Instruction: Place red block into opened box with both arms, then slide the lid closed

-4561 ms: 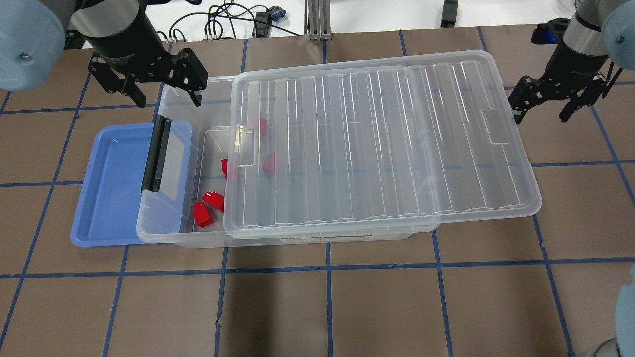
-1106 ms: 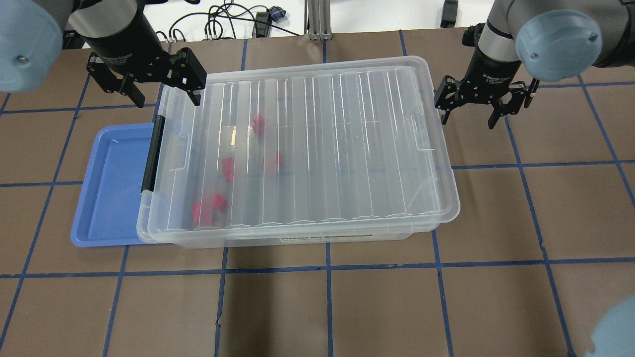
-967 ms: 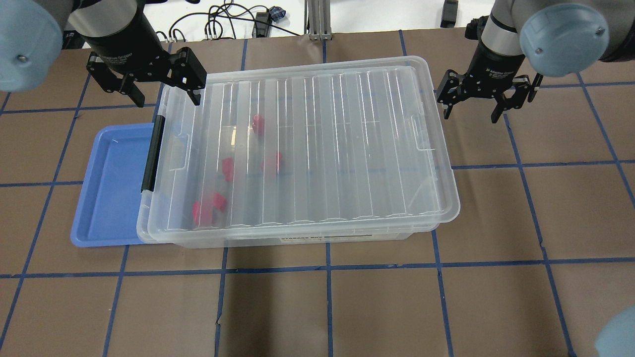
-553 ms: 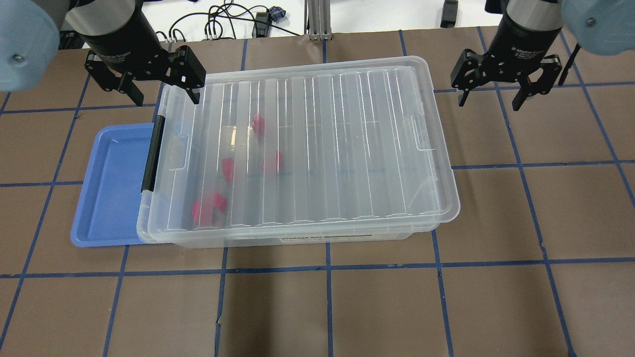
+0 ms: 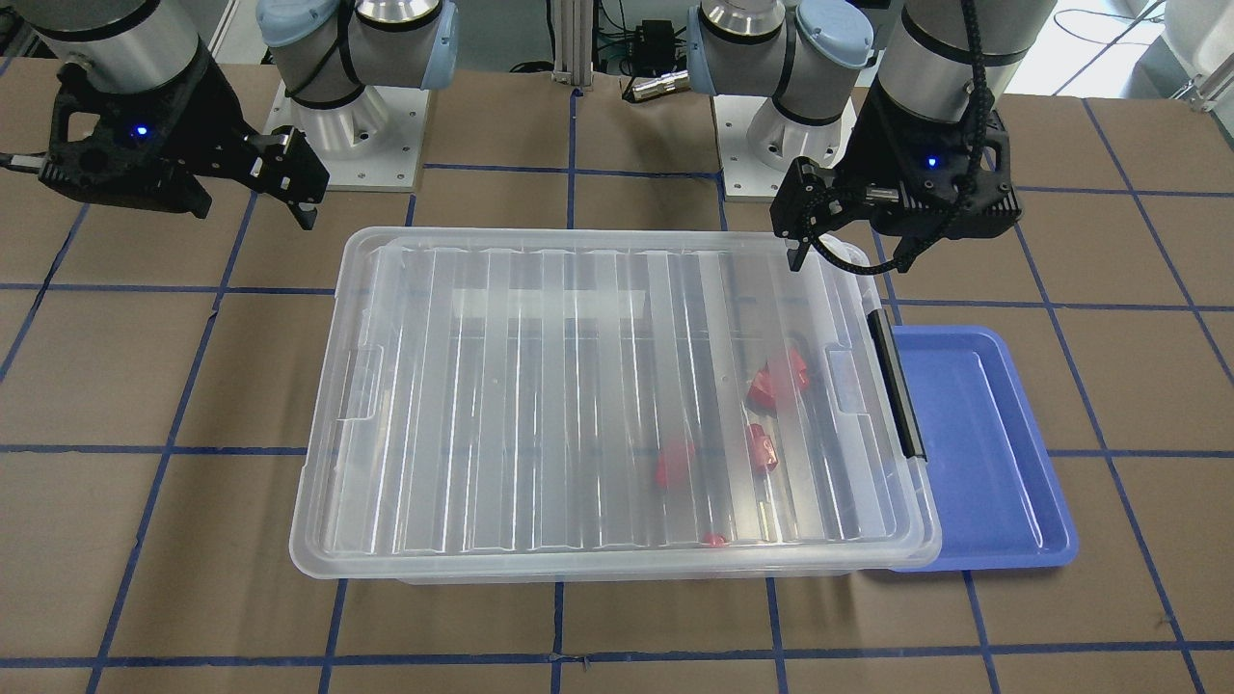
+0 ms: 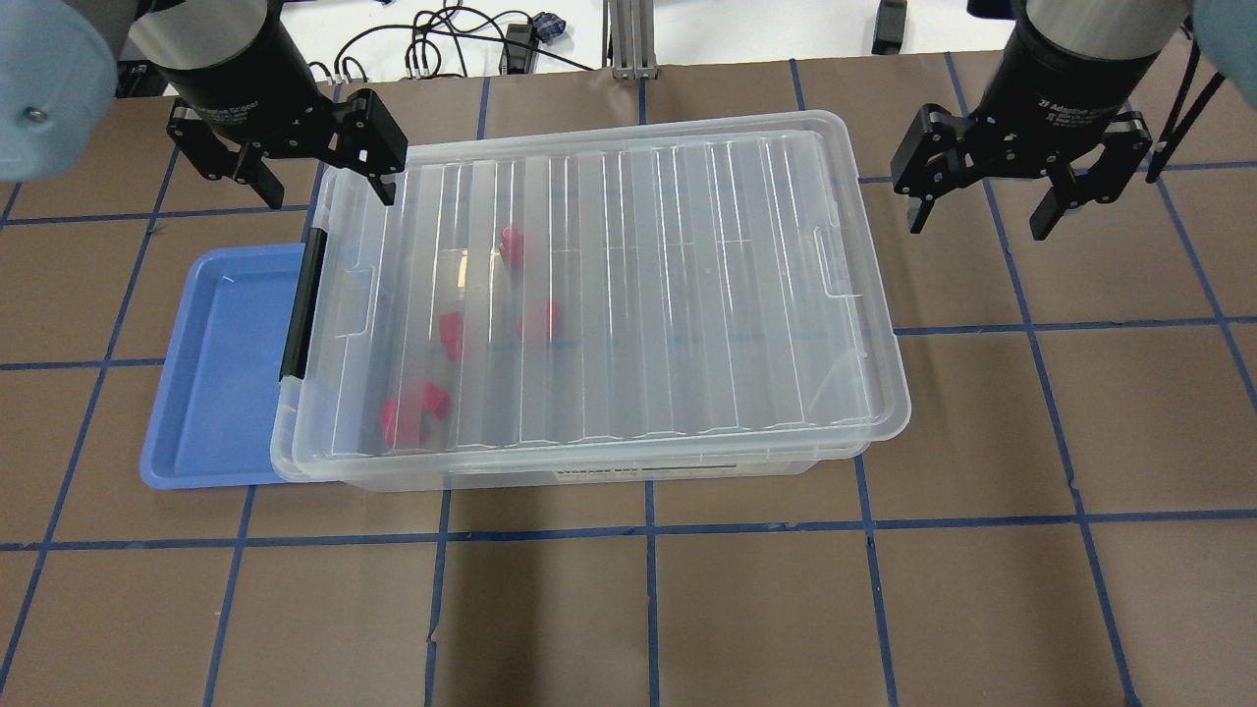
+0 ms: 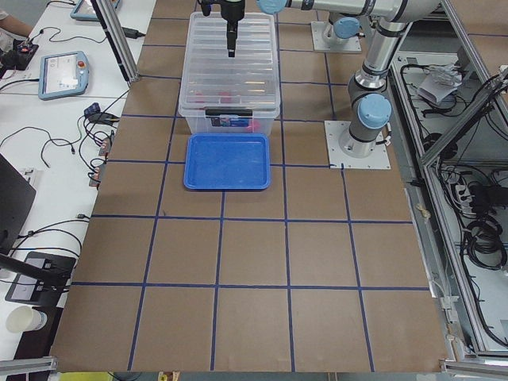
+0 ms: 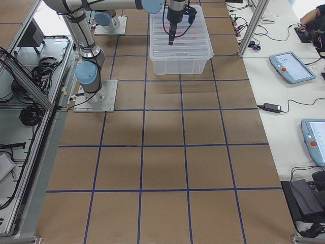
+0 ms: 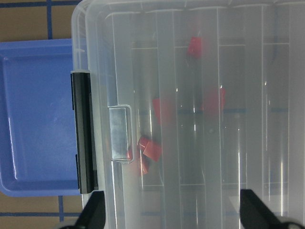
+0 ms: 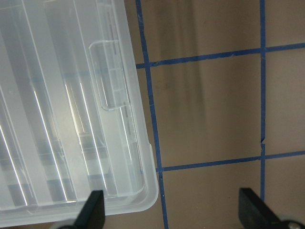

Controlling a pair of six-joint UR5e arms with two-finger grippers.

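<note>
Covering the box [image 6: 589, 477] from end to end, the lid [image 6: 628, 295] is seen as a flat sheet of clear plastic with parallel ribs, rounded corners and a small recessed tab at each short end. The box is a shallow bin of translucent plastic with a black bar [image 6: 302, 304] along its left short end, and that end is set over the edge of a smooth blue tray [image 6: 221, 373]. Through the ribbed lid a red block [image 6: 509, 244] is made out, blurred, inside the box toward the bar end, with several other red blocks [image 6: 450, 334] near it. Brown paper crossed by blue tape lines is spread over the worktop [image 6: 687, 609]. The left hand [image 6: 316, 185] is held pointing straight down above the far corner of the box at the bar end, its fingers spread wide with nothing between them; whether one fingertip touches the lid cannot be told. The right hand [image 6: 979, 221] is likewise pointed down with its fingers wide apart and empty, over bare worktop just beyond the box's other short end.
</note>
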